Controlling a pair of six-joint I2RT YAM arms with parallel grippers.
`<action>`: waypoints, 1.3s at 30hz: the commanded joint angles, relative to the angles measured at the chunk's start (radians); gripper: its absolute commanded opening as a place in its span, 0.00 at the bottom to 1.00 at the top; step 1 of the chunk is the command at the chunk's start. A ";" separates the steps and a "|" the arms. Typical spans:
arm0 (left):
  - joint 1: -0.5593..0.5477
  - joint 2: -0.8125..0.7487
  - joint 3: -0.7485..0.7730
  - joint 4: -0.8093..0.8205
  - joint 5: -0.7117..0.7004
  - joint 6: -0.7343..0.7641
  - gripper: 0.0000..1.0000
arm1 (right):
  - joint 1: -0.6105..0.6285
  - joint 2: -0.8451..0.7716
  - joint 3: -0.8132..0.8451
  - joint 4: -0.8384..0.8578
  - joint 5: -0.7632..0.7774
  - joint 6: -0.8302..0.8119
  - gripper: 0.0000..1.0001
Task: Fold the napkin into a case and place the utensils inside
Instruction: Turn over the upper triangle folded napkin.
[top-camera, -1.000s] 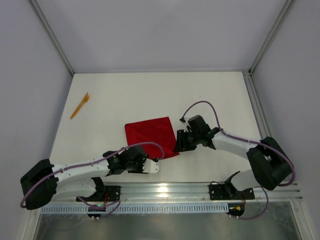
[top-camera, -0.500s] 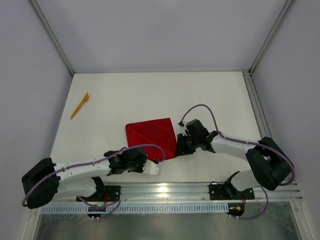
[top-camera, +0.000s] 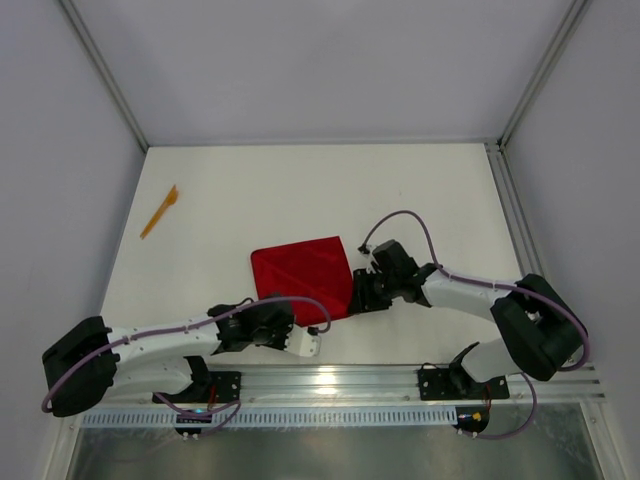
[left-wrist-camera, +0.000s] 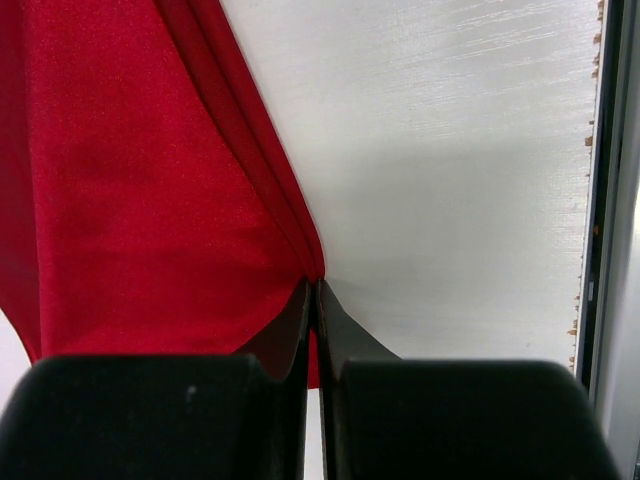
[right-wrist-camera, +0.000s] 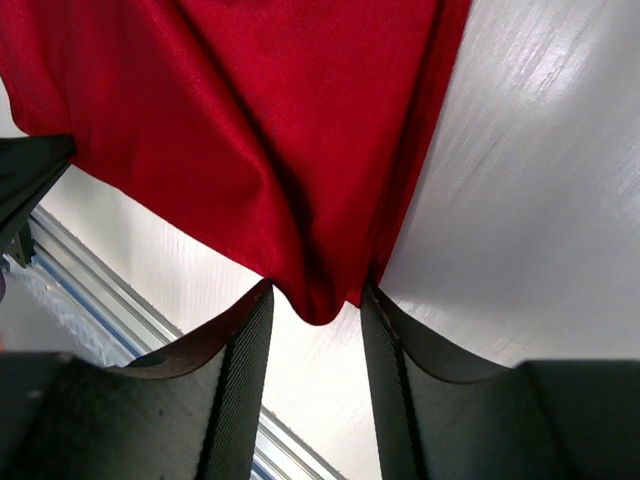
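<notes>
1. Top external view: shows a bright red soft cloth napkin (top-camera: 303, 272) lying flat on the white counter (top-camera: 430, 190), toward the front edge and between the two arms.
2. Shows one slim orange plastic utensil (top-camera: 160, 211) well apart from it, at the far left of the counter.
3. Left wrist view: shows the left gripper (left-wrist-camera: 312, 297) pressed fully together, pinching the near corner of the napkin (left-wrist-camera: 130, 180).
4. Right wrist view: shows the right gripper (right-wrist-camera: 315, 305) partly open, with a bunched corner of the napkin (right-wrist-camera: 250, 120) between its jaws and touching both.
5. That corner is not clamped.
</notes>
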 joint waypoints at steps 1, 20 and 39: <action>-0.004 -0.015 -0.014 0.033 0.022 0.034 0.00 | 0.002 -0.053 -0.009 -0.024 -0.028 -0.019 0.46; -0.007 -0.050 -0.039 0.073 0.014 0.092 0.00 | -0.041 -0.098 -0.226 0.230 0.069 0.346 0.63; -0.007 -0.052 -0.039 0.087 -0.015 0.121 0.00 | -0.062 0.043 -0.233 0.410 0.015 0.407 0.56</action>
